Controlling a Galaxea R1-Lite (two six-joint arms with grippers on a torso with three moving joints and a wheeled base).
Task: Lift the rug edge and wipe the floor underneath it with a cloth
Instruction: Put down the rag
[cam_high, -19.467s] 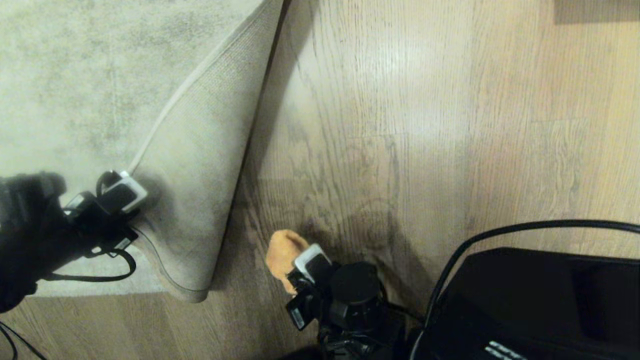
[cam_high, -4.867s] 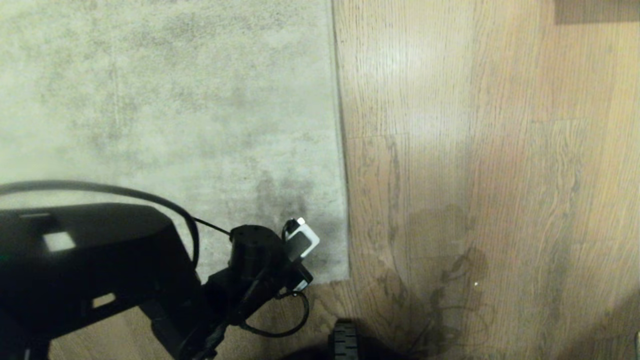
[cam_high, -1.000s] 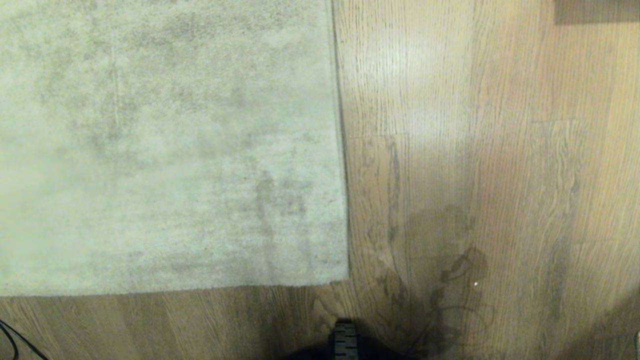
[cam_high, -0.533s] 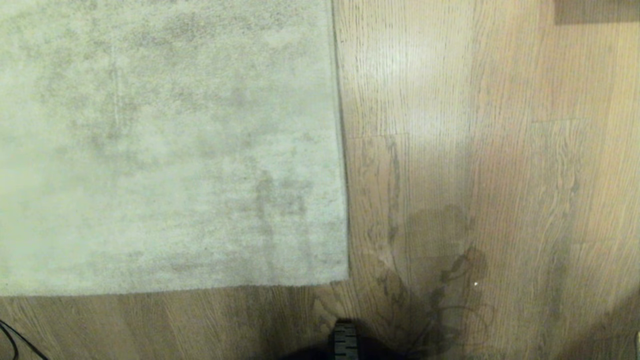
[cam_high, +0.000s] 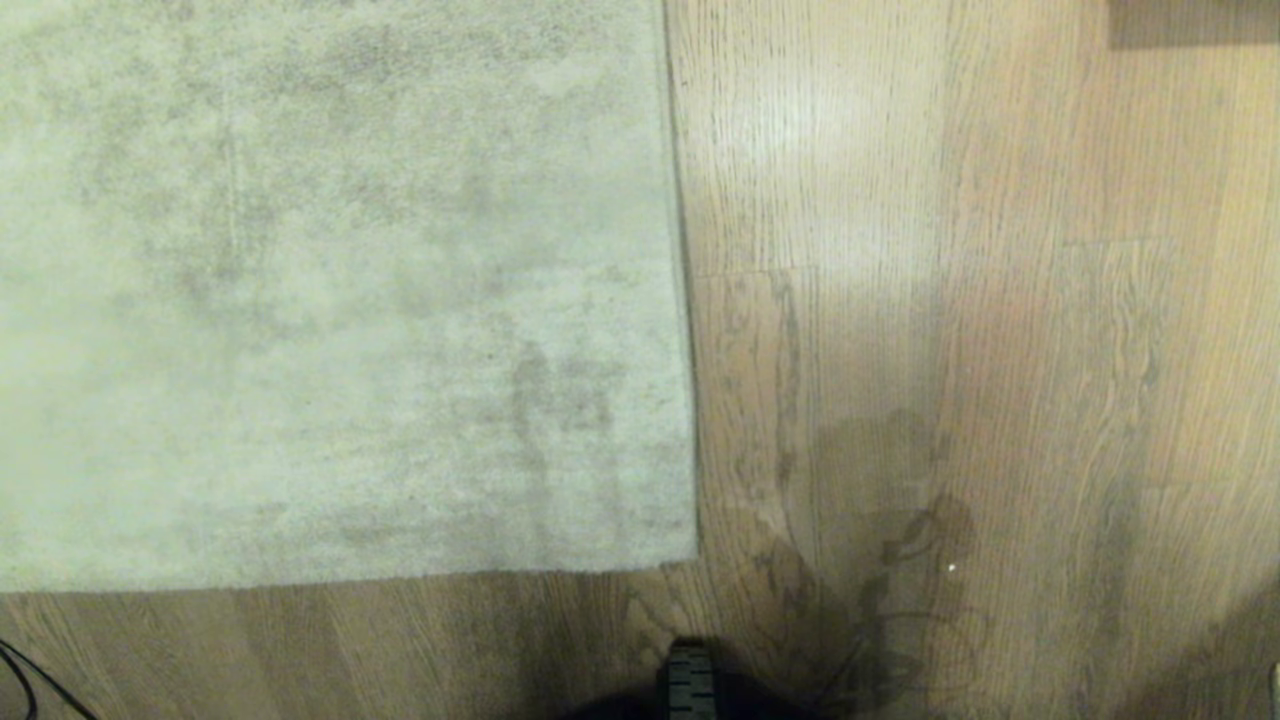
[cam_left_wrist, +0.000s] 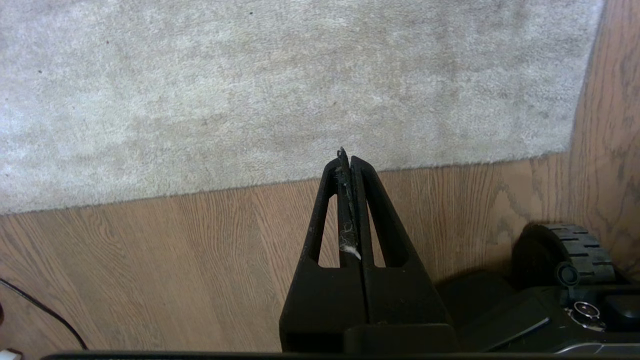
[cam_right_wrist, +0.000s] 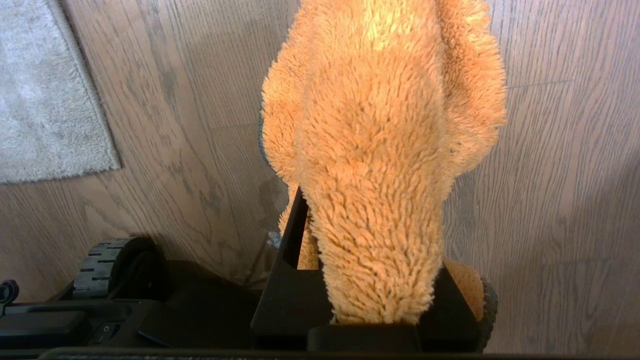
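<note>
One rug (cam_high: 330, 290), short-pile, mottled grey-beige, is laid flat on the floor (cam_high: 950, 330); its rug edge (cam_high: 682, 300) w/ thin binding runs near-to-far, corner at near right. Floor: glossy wood-grain planks. Left tool (cam_left_wrist: 347, 159) is seen shut tight, empty, over the rug's near border. One fluffy orange cloth (cam_right_wrist: 380, 165), long axis along the fingers, is clamped in right tool (cam_right_wrist: 372, 300).

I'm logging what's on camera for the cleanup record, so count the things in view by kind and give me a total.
Rugs: 1, the grey-beige rug, lying flat on the floor
Cloths: 1, the orange cloth, held by the right claw
Claws: 2, the right and the left claw, which is shut and empty
Base wheels: 1
Total: 5
</note>
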